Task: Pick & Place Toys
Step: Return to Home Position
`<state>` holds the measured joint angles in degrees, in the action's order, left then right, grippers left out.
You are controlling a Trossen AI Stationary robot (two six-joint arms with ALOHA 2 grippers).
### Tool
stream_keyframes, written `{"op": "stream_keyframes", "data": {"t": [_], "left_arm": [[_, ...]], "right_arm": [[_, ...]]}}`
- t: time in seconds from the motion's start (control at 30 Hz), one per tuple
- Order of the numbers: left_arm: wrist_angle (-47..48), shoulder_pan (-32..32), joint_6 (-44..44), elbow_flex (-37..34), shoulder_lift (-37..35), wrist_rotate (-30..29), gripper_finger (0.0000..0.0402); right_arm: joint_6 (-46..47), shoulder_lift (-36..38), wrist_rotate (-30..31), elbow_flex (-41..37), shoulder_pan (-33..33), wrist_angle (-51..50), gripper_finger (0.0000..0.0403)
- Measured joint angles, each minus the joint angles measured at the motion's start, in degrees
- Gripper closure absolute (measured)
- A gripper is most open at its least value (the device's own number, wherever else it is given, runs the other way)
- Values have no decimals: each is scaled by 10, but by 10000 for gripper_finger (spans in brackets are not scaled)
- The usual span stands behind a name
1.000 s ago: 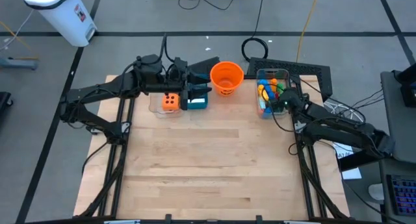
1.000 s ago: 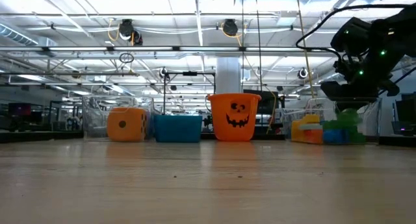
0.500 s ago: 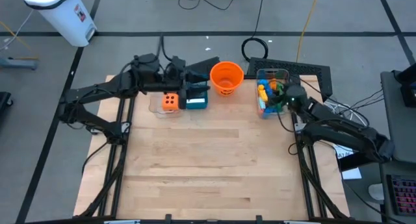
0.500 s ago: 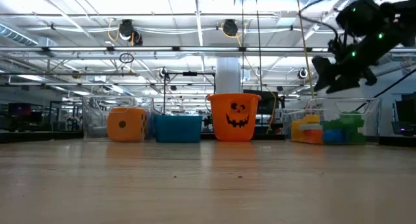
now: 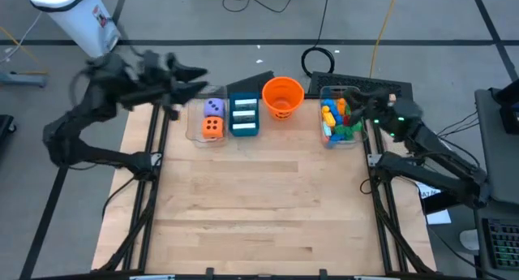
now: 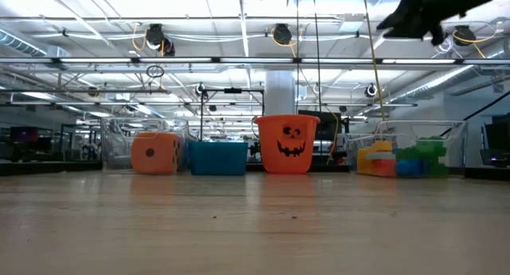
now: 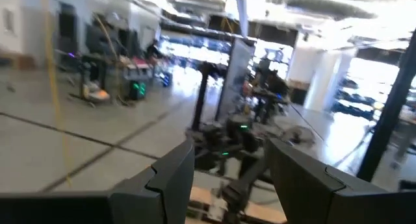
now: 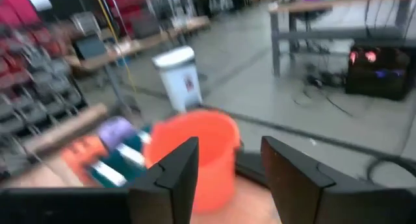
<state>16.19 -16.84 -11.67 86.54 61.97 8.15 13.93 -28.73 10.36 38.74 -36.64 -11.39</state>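
The light wooden table (image 5: 259,207) carries a row of containers along its far edge; the rest of the top is bare wood.

The two dark arms are both up off the wood. The left arm is lifted over the table's far left corner. Its wrist view shows the left gripper (image 7: 231,152) with its fingers spread and nothing between them. The right arm reaches in from the right side. The right gripper (image 8: 229,149) hangs above the right end of the row, fingers likewise apart and empty.

The round orange plastic bucket (image 5: 283,94) stands upright in the middle of the row, its printed face towards the low camera.

Just to the bucket's right is the right clear plastic bin (image 5: 340,89), its long axis running from the far edge towards the near one. It is heaped with the small plastic building bricks (image 5: 336,118) in yellow, blue, green, red and orange, pointing every way.

Left of the bucket, the teal box (image 5: 243,134) has the same front-to-back long axis. The pale flat cards (image 5: 243,114) lie in it as strips across its width.

Beside it, the left clear plastic bin (image 5: 195,132) holds the two dice in line front to back. The purple die (image 5: 213,108) is at the back and the orange die (image 5: 212,127) in front, pips up.
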Motion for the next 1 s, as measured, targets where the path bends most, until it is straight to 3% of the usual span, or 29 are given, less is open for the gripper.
{"op": "stream_keyframes", "data": {"t": [0.2, 0.43, 0.77, 1.0], "left_arm": [[35, -8, 26, -6, -80, -38, 199], [22, -8, 11, -97, -154, -59, 199], [-135, -8, -19, -315, -224, -104, 199], [-285, -15, -60, -463, -251, -113, 199]], "right_arm": [[-29, 86, 5, 34, 0, -1, 271], [-29, 195, 20, 35, 0, -39, 295], [-22, 254, 34, 11, 0, -111, 340], [3, 268, 1, -91, 0, -14, 379]]}}
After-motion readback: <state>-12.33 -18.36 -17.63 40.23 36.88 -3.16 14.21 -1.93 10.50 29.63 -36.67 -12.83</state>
